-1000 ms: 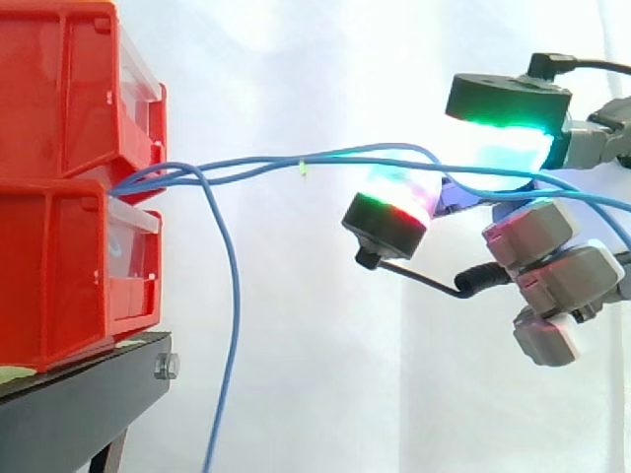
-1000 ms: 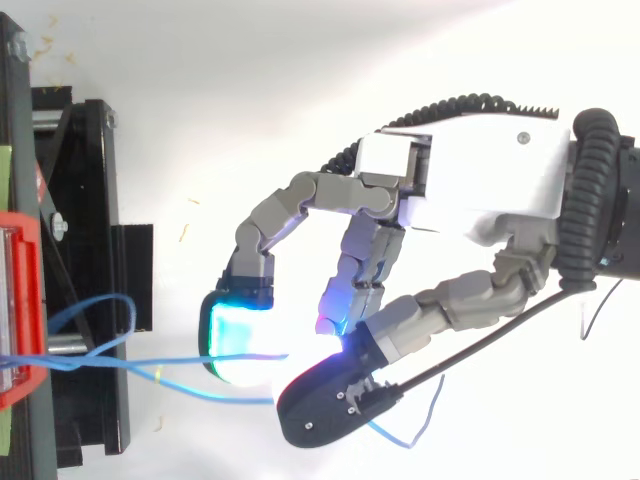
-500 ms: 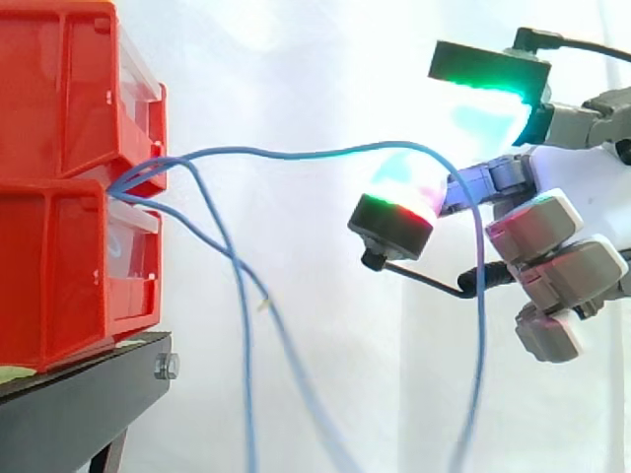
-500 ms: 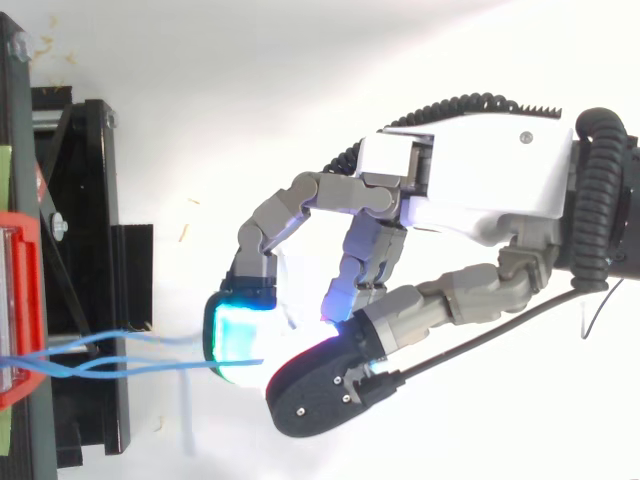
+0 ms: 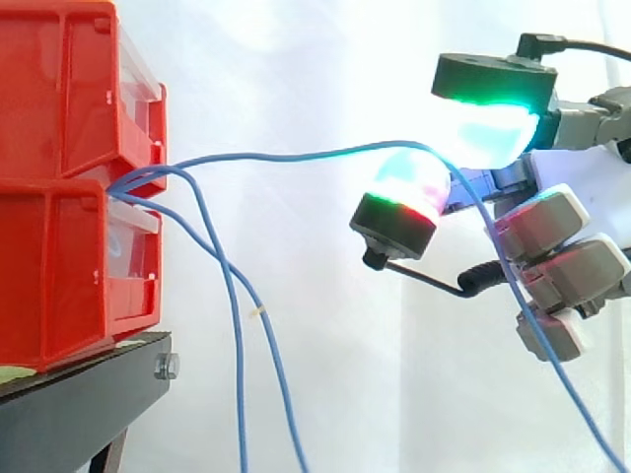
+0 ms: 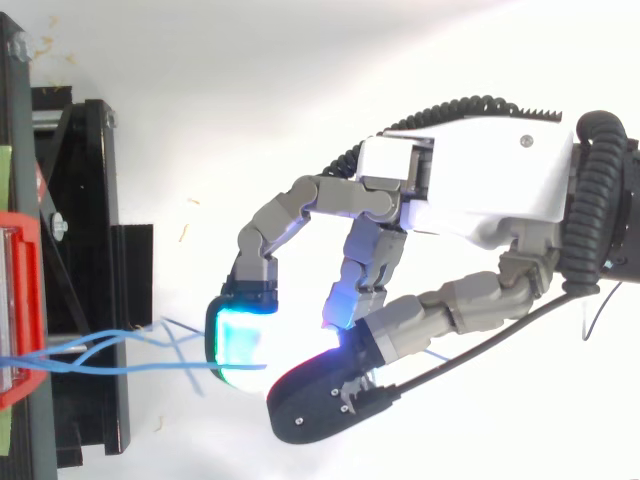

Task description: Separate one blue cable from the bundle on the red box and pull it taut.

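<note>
Two stacked red bins (image 5: pixel 69 197) stand at the left on a black stand (image 5: pixel 79 404). Several blue cables leave the gap between the bins. One blue cable (image 5: pixel 296 155) arcs rightward to my hand (image 5: pixel 562 227), passes between the cyan-green finger pad (image 5: pixel 488 123) and the red-green thumb pad (image 5: pixel 399 197), then slants down to the lower right. It bows gently rather than running straight. From above, this cable (image 6: pixel 130 368) ends between the same pads of the hand (image 6: pixel 470 185). The hand looks shut on it with a pinch.
Two other blue cables (image 5: pixel 237 374) hang loosely from the bins toward the floor, left of the hand. A white curtain lies behind. From above, the black stand (image 6: pixel 90 250) and the bin's red edge (image 6: pixel 20 300) sit at the left.
A second ago two cables stretched to the hand; one has dropped and hangs. The finger pad lifted half a second ago and has come back down over the remaining cable.
</note>
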Action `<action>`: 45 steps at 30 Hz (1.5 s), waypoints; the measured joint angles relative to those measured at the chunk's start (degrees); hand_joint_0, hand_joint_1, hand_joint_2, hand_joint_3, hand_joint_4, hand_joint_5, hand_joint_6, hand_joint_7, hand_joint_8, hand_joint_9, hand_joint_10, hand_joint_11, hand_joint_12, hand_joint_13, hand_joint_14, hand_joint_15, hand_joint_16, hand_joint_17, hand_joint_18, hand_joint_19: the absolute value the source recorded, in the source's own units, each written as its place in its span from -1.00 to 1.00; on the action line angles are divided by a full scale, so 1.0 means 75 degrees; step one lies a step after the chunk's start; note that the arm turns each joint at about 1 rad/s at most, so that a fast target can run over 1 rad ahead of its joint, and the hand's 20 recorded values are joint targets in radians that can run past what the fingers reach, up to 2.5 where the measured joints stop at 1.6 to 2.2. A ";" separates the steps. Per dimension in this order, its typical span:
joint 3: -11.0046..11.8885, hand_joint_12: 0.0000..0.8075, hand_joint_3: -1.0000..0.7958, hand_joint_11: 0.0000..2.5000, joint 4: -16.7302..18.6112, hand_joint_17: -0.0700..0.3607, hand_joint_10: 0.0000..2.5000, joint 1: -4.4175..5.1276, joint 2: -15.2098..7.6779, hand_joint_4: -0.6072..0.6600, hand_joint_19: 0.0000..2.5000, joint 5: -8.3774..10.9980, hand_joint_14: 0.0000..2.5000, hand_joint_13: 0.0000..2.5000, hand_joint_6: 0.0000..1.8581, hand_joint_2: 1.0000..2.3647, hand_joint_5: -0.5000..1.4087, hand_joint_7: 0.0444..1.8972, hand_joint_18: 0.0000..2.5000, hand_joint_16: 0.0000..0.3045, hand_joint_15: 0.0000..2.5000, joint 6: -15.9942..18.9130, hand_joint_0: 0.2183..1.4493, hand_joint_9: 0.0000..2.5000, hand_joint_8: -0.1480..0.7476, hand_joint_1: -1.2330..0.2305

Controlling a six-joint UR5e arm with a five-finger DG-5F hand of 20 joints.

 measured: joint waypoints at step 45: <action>-0.0012 0.27 0.01 -0.52 0.0387 0.12 -0.98 0.0131 -0.0002 -0.02 -0.48 0.0031 -0.98 0.11 -0.06 -0.98 -0.49 0.03 -0.03 -0.50 -0.43 0.0381 -0.45 0.22 0.16 -0.33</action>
